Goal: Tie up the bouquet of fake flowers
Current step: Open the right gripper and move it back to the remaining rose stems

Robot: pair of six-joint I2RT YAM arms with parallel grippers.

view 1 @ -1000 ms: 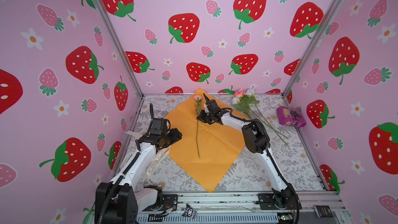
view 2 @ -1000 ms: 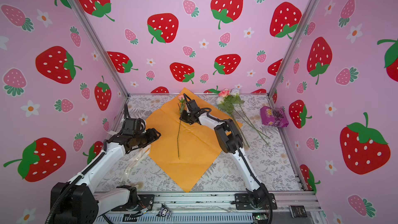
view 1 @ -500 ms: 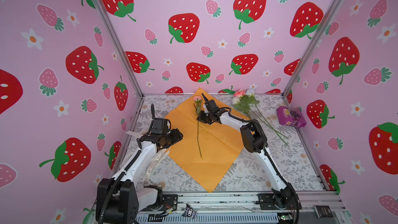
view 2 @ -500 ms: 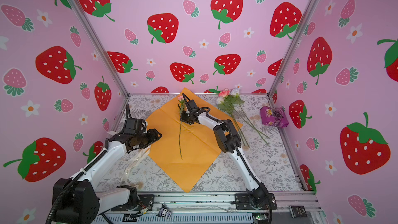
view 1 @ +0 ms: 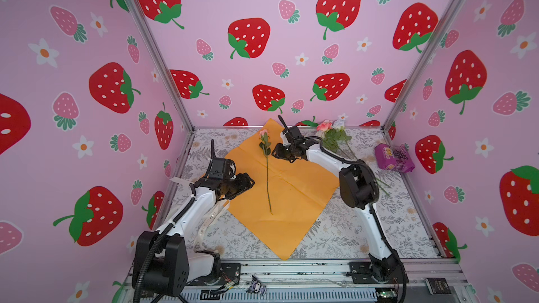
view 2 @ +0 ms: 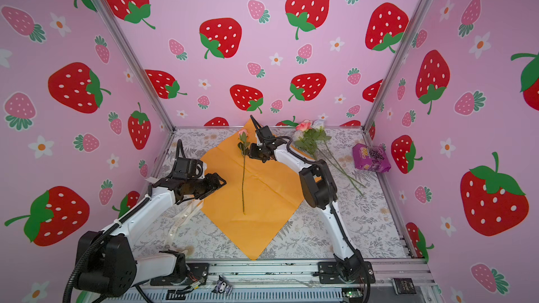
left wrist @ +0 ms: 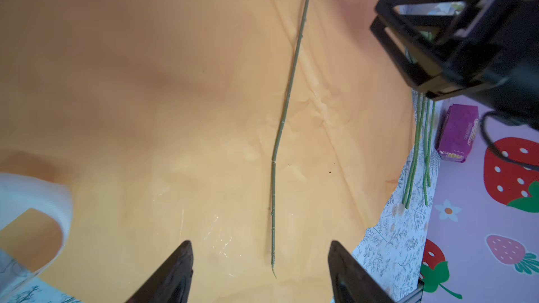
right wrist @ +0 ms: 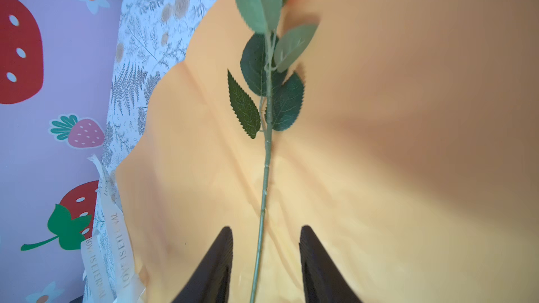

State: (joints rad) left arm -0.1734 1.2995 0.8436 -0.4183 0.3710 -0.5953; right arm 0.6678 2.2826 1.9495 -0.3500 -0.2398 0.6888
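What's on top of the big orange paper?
One pink rose lies on the orange paper, its stem just left of the open right gripper. The right arm covers part of the paper.

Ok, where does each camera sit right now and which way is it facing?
Top views: high over the front rail, looking down toward the back wall; both whole arms, left gripper and right gripper show over the orange wrapping paper.
Left wrist: behind the open left gripper, facing across the paper toward the purple snack packet; own fingertips and the right gripper show.
Right wrist: behind the open right gripper, facing the cream ribbon and left wall; own fingertips and the rose stem show.
Shared: both wrist views show that stem.
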